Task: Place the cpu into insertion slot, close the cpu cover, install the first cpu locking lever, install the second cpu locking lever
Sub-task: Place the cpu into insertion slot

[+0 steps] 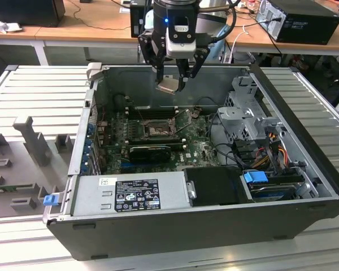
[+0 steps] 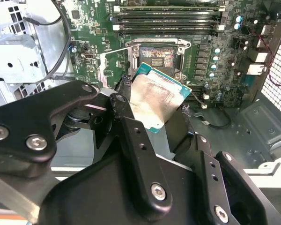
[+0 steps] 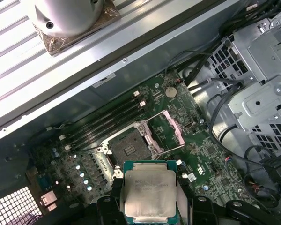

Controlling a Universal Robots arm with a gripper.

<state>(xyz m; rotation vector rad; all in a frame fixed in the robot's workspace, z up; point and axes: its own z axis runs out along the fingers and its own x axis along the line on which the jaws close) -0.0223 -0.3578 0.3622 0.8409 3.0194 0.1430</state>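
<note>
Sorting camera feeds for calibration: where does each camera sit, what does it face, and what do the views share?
Exterior view: off the arm, above the open computer case, looking down into it; the gripper shows, shut on the cpu.
First wrist view: on the arm, facing down at the insertion slot; fingers flank the cpu.
Second wrist view: on the arm, looking past fingers at the same slot.
Shared: all show cpu and slot.

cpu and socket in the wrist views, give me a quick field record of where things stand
hand: shut on the cpu
cpu: held in the air over the green board, metal face towards the first wrist view, not seated
insertion slot: open and empty
cpu cover: swung up, standing beside the slot
task progress: cpu picked up, not yet seated
</note>
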